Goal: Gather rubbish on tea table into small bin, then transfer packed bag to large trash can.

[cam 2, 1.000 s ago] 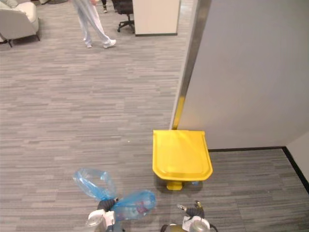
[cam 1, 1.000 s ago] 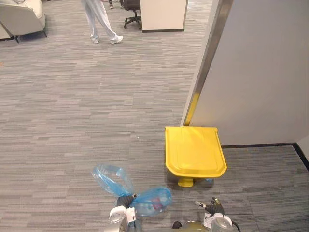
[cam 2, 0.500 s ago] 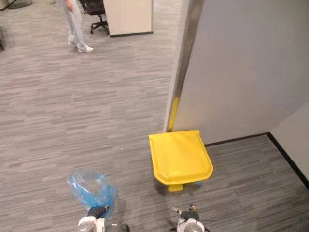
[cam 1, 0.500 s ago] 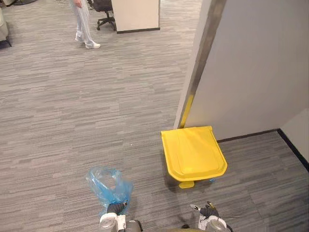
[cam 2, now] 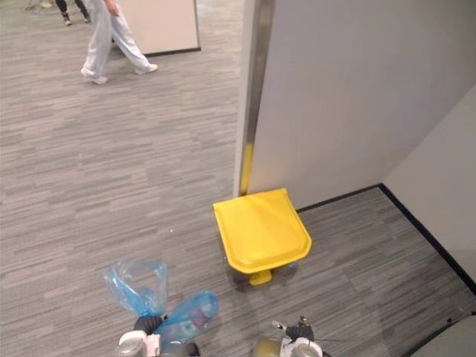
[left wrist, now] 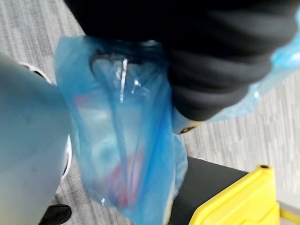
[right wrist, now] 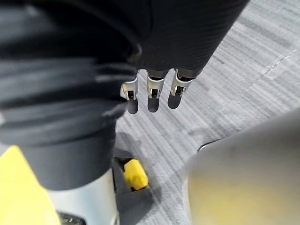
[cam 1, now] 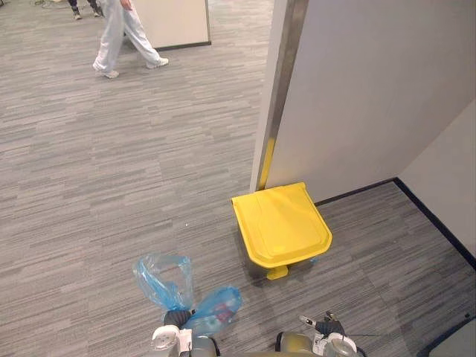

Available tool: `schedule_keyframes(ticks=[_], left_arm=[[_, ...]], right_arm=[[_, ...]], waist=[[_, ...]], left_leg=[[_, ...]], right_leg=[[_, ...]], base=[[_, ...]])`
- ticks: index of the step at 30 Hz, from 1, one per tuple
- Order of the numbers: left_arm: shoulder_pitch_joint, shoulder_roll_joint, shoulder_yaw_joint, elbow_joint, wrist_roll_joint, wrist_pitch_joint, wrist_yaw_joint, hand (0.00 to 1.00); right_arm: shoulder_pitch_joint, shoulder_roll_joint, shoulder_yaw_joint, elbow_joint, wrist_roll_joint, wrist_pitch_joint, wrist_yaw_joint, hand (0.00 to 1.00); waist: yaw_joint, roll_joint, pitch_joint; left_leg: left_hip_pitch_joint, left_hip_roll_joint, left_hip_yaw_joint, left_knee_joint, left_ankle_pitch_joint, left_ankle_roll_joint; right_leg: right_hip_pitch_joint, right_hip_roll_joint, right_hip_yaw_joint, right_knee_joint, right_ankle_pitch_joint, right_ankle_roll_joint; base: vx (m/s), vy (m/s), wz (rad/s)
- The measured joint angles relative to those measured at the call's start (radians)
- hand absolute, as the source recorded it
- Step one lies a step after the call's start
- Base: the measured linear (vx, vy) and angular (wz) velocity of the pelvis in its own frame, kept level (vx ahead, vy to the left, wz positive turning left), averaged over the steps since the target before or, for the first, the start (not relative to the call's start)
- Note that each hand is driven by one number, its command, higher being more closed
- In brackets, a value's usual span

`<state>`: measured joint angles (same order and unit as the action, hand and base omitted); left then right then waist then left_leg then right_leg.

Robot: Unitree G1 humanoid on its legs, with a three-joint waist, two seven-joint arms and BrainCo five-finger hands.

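Evidently the packed blue bag (cam 1: 167, 281) is carried low at 7 o'clock of the head views, clear of the carpet (cam 1: 89, 171), and its neck appears bunched in the curled left hand (cam 1: 175, 320). Loose plastic stands at 11 o'clock of that hand and the filled lobe bulges at 2 o'clock. The trash can (cam 1: 281, 223) lies near, at 1 o'clock of the bag, against the wall (cam 1: 357, 97), with its yellow lid (cam 2: 260, 229) shut flat and the pedal (cam 1: 277, 273) untouched at its near edge. The right hand (right wrist: 150, 86) hangs at 5 o'clock with fingers straight and relaxed, holding nothing. The likely hazards follow from this. A bag brought over the shut lid would rest on it or slide off, unless the pedal or the lid is worked first. The thin plastic may slip through the grip as the weighted lobe swings. The lobe may also catch on the lid's rim. Compared with half a second ago, the camera has turned, so the can sits nearer the centre and more of the wall at 3 o'clock shows. The filled lobe, then tucked out of sight, now lies beside the left hand. The person (cam 1: 123, 33) at 11 o'clock, well apart, has stepped on in mid-stride. The lid is closed as before.
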<state>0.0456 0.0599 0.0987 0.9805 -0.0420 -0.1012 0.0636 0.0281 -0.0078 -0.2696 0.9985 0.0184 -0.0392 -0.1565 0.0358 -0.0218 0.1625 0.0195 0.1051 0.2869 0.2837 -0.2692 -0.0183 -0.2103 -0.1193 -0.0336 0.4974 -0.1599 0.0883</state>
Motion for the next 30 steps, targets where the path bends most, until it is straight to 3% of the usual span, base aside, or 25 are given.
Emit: schedule_keyframes(ticks=[2,4,6,7,8,9,13,14,16,18,21,25,30], left_arm=[[-0.009,-0.002,-0.002,0.002,0.0,0.001,0.0,1.0],[-0.021,-0.006,-0.003,0.002,0.001,0.001,0.0,1.0],[-0.029,-0.001,-0.001,0.001,0.001,0.0,0.002,1.0],[-0.036,-0.004,0.0,0.003,0.001,0.0,0.004,1.0],[-0.038,-0.026,-0.002,0.003,0.001,0.0,0.005,1.0],[-0.045,-0.038,-0.004,-0.002,0.002,-0.001,0.003,1.0],[-0.043,-0.052,-0.01,-0.003,0.003,0.001,0.0,1.0],[-0.043,-0.054,-0.009,-0.003,0.007,0.001,-0.001,1.0],[-0.042,-0.062,-0.009,-0.002,0.013,0.001,-0.007,1.0],[-0.04,-0.076,-0.009,0.006,0.015,0.001,-0.009,1.0],[-0.046,-0.073,-0.009,0.009,0.02,0.001,-0.02,1.0],[-0.066,-0.029,-0.035,-0.001,0.021,-0.003,-0.027,1.0],[-0.082,0.035,-0.06,-0.051,0.02,-0.018,-0.022,1.0]], right_arm=[[-0.006,0.003,-0.002,-0.014,0.001,-0.001,0.0,0.0],[-0.01,0.003,-0.001,-0.043,-0.001,0.0,-0.001,0.0],[-0.008,0.01,0.0,-0.047,-0.003,0.001,-0.004,0.0],[-0.01,0.007,-0.002,-0.047,-0.006,0.003,-0.004,0.0],[-0.014,-0.005,-0.002,-0.057,-0.02,0.004,-0.005,0.0],[-0.012,-0.009,-0.005,-0.087,-0.02,0.004,-0.006,0.0],[0.007,0.006,-0.044,-0.106,-0.021,0.003,-0.004,0.0],[0.014,0.009,-0.042,-0.105,-0.022,0.007,0.001,0.0],[0.016,0.01,-0.043,-0.091,-0.022,0.012,0.002,0.0],[0.013,0.006,-0.042,-0.076,-0.022,0.012,0.003,0.0],[-0.015,-0.006,-0.009,-0.041,-0.03,0.012,0.01,0.0],[-0.092,-0.035,0.17,-0.044,-0.059,0.014,0.022,0.0],[-0.313,-0.08,0.248,-0.111,-0.058,0.008,0.026,0.0]], waist=[[-0.001,0.002,0.006],[-0.001,0.009,0.029],[0.001,-0.012,0.038],[0.001,-0.016,0.041],[0.004,0.035,0.043],[0.003,0.053,0.044],[0.001,0.044,0.052],[0.001,0.04,0.041],[0.002,0.036,0.019],[0.002,0.042,0.006],[0.0,0.043,-0.004],[0.006,0.024,-0.017],[0.013,0.017,-0.013]], left_leg=[[-0.002,0.021,-0.009,0.019,-0.018,-0.002],[-0.001,0.044,-0.017,0.063,-0.043,-0.011],[0.007,0.038,-0.026,0.134,-0.102,-0.041],[0.02,0.041,-0.038,0.168,-0.135,-0.058],[0.027,0.079,-0.057,0.19,-0.163,-0.079],[0.034,0.086,-0.077,0.171,-0.168,-0.089],[0.127,0.105,-0.116,0.138,-0.191,-0.132],[0.154,0.115,-0.142,0.102,-0.186,-0.138],[0.176,0.12,-0.165,0.041,-0.159,-0.113],[0.194,0.129,-0.165,-0.014,-0.12,-0.11],[0.195,0.13,-0.194,-0.074,-0.074,-0.127],[0.139,0.104,-0.243,-0.088,-0.063,-0.146],[-0.018,0.073,-0.326,-0.085,-0.006,-0.164]], right_leg=[[-0.069,0.011,-0.086,-0.06,0.014,-0.007],[-0.098,0.016,-0.145,-0.181,0.075,-0.009],[-0.092,-0.007,-0.174,-0.287,0.1,-0.016],[-0.08,-0.012,-0.169,-0.28,0.124,-0.044],[-0.089,0.015,-0.18,-0.212,0.076,-0.045],[-0.11,0.018,-0.186,-0.146,0.042,-0.053],[-0.117,0.006,-0.214,0.068,-0.06,-0.077],[-0.108,0.007,-0.235,0.104,-0.106,-0.072],[-0.106,0.017,-0.249,0.108,-0.132,-0.065],[-0.101,0.032,-0.256,0.091,-0.129,-0.07],[-0.103,0.041,-0.261,0.064,-0.117,-0.088],[-0.162,0.04,-0.203,0.046,-0.095,-0.109],[-0.225,0.01,-0.182,-0.055,-0.006,-0.088]], base=[[0.1,-0.028,0.08],[0.17,-0.112,0.14],[0.21,-0.198,0.25],[0.31,-0.22,0.15],[0.37,-0.23,0.27],[0.36,-0.212,0.25],[0.3,-0.16,0.38],[0.25,-0.124,0.3],[0.29,-0.143,0.21],[0.25,-0.104,-0.01],[0.2,-0.037,-0.02],[0.02,0.054,0.01],[-0.11,0.056,0.47]])
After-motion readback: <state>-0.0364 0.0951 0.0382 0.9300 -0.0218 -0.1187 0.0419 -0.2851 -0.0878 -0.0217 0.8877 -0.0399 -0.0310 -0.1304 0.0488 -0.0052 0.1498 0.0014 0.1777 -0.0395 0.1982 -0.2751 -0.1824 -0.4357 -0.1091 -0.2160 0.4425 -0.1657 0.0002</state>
